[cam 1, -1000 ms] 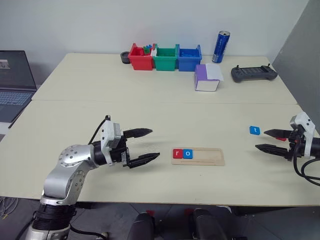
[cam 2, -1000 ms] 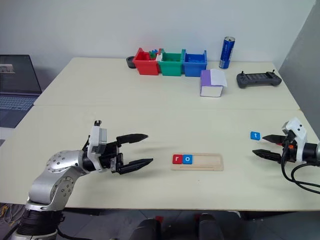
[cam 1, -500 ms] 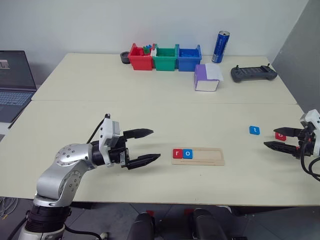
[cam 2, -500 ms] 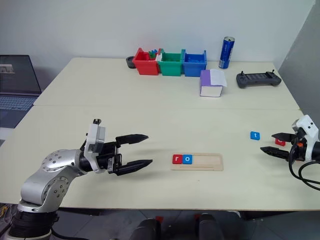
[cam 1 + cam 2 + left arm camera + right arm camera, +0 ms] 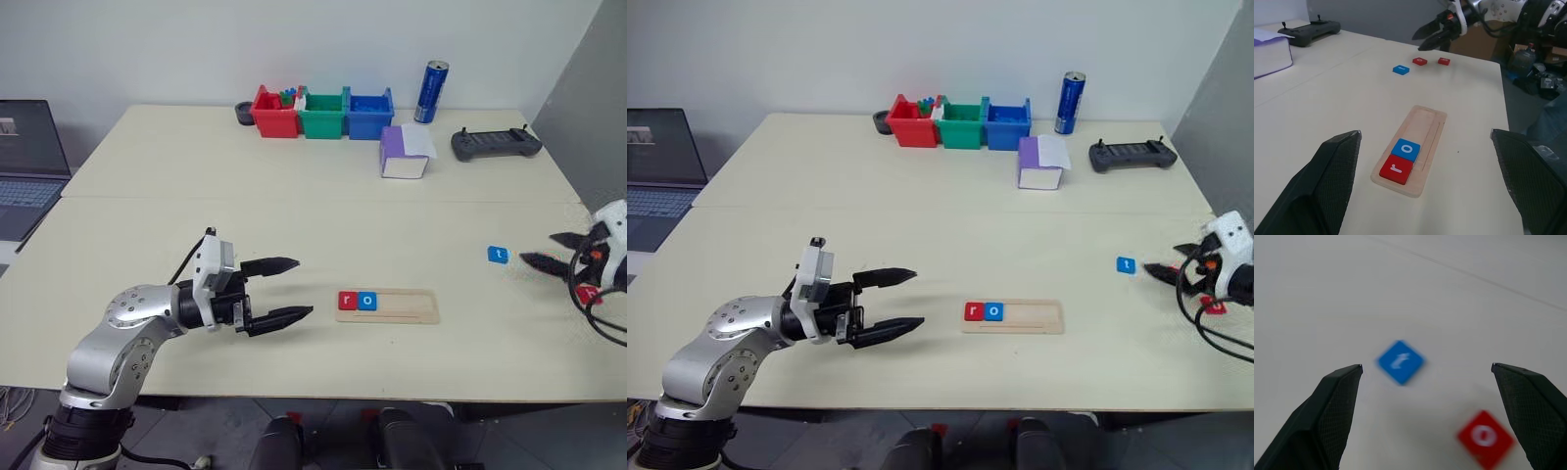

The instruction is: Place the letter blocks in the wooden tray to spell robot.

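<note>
Wooden tray (image 5: 387, 305) lies flat near front-centre of the table (image 5: 294, 215). Two letter blocks sit at its left end, side by side & touching: red "r" block (image 5: 348, 301), then blue "o" block (image 5: 367, 301); rest of the groove bare.

Blue "t" block (image 5: 499, 255) lies flat on the table, well right of the tray. Left wrist view shows two red blocks (image 5: 1420, 61) and (image 5: 1444, 61) near it; the right wrist view reads one as a red "o" block (image 5: 1485, 437).

Left gripper (image 5: 286, 289) – left of the tray, apart from it, pointing at it approx. level; jaws spread, nothing between them.

Right gripper (image 5: 550, 249) – at right table edge, just beside the "t" block, not touching; jaws spread wide, nothing held.

Far edge: plastic bins (image 5: 323, 113), blue can (image 5: 432, 92), purple-white box (image 5: 407, 153), black controller (image 5: 496, 144). Laptop (image 5: 29, 162) off the left side.
</note>
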You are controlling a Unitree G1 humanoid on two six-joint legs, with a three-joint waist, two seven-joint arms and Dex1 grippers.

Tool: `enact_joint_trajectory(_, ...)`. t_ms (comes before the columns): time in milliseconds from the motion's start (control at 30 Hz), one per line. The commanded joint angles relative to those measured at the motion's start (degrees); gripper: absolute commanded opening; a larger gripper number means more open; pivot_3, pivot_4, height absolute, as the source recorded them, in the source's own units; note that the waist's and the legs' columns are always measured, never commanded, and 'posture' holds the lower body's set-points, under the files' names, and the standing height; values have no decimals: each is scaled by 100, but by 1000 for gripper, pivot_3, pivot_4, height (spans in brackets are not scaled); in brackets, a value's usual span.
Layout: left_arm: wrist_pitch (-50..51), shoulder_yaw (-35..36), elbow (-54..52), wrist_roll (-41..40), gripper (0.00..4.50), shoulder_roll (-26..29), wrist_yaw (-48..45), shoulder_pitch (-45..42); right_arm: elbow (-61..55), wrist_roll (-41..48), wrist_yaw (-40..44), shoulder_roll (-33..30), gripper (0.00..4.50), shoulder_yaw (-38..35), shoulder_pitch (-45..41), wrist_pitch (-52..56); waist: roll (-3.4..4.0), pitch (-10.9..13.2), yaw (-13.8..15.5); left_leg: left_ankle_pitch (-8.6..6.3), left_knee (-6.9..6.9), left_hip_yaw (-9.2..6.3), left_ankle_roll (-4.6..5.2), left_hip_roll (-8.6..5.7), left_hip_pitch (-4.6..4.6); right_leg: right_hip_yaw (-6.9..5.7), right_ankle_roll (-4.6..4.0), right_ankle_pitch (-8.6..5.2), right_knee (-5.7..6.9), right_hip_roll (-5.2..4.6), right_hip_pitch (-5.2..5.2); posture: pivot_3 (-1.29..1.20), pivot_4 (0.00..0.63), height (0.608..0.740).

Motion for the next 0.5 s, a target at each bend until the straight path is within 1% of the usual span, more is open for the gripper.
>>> enact_joint_trajectory(33, -23, 87, -210, -64, 4471, 64, 0, 40, 276, -124, -418, -61, 4500, -253, -46, -106, 0, 0, 16, 0, -2, 0, 0, 0, -1, -1, -3, 0, -1, 0, 0, 0, 150, 740)
enact_joint_trajectory(133, -31, 153, -243, -97, 4471, 50, 48, 116, 53, 50, -510, -85, 4500, -544, 314, 124, 1, 0, 21, -1, -4, -1, 0, 0, -10, -2, -9, 2, -12, 0, -2, 0, 150, 740)
enact_joint_trajectory(233, -7, 175, -261, -119, 4471, 71, 58, 151, -503, 264, -416, -151, 4500, -973, 1072, 445, 1, 0, 42, -1, -6, -1, 1, 0, -17, -5, -10, 3, -23, -1, -2, 0, 150, 740)
enact_joint_trajectory(333, 29, 186, -261, -148, 4471, 87, 50, 169, -916, 408, -523, -153, 4500, -1492, 1746, 713, 2, 0, 36, -2, -6, 0, 2, -1, -16, -4, -7, 1, -24, -2, -2, 0, 150, 740)
enact_joint_trajectory(433, 71, 201, -258, -183, 4471, 69, 63, 166, -1341, 527, -559, -63, 4500, -1999, 2518, 923, 2, -1, 23, -2, -5, 0, 3, -1, -11, -4, 18, -11, -21, -1, 0, 0, 150, 740)
enact_joint_trajectory(500, 102, 200, -249, -200, 4471, 53, 72, 153, -1551, 578, -628, 28, 4500, -2168, 2748, 1020, 2, -1, -3, -2, -6, -1, 3, 0, -6, -4, 21, -13, -17, 0, 2, 0, 150, 740)
